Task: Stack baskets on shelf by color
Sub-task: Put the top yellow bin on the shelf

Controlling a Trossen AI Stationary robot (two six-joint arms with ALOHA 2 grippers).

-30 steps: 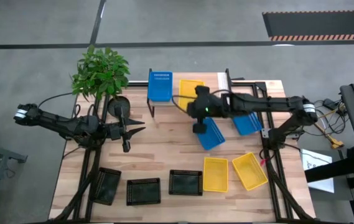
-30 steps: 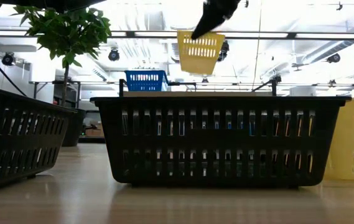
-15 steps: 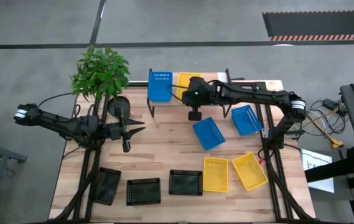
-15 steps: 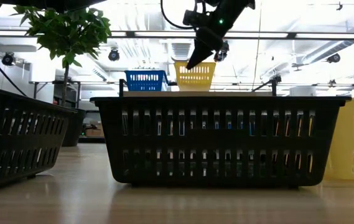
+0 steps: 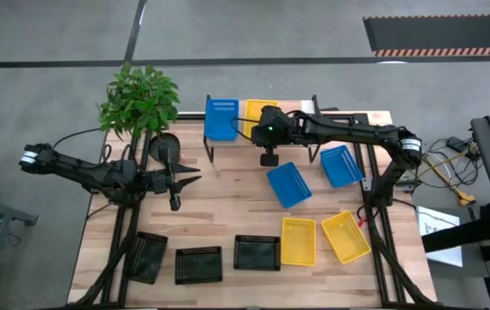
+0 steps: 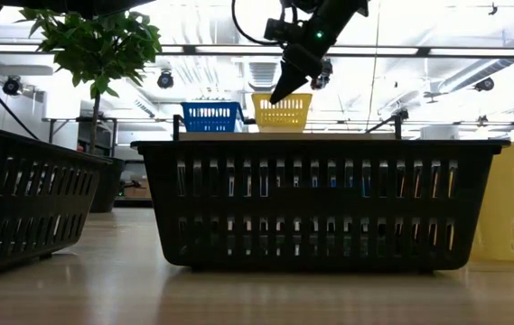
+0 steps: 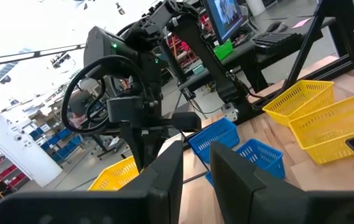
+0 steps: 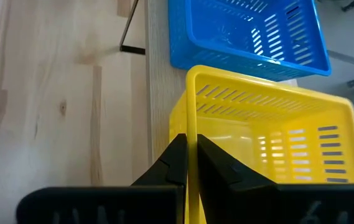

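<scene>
A yellow basket (image 5: 255, 114) stands level on the shelf (image 5: 377, 116), bottom down on its light wood top, right beside a blue basket (image 5: 221, 119). The low view shows both baskets (image 6: 282, 110) on the shelf top (image 6: 347, 136). My right gripper (image 5: 264, 127) is over the yellow basket's near end, shut on its wall. My left gripper (image 5: 178, 182) waits open above the table's left side, near the plant pot (image 5: 165, 146), touching nothing. My right gripper (image 8: 191, 146) pinches the yellow basket's near end wall at its rim (image 8: 191, 106), one finger (image 8: 213, 160) inside the basket and the other finger (image 8: 174, 158) outside. The fingers come slanting down from the right side. The basket rests on the shelf top.
Two blue baskets (image 5: 288, 183) (image 5: 341, 165) lie on the table right of centre. Two yellow baskets (image 5: 298, 241) (image 5: 346, 236) and three black ones (image 5: 257, 252) (image 5: 199, 264) (image 5: 148, 256) line the near edge. A leafy plant (image 5: 139, 99) stands at the far left.
My right gripper has carried the yellow basket from above the table's middle toward the far edge and down. The basket, first held high and tilted, now sits level on the shelf beside the blue one. The gripper has stayed shut on it.
</scene>
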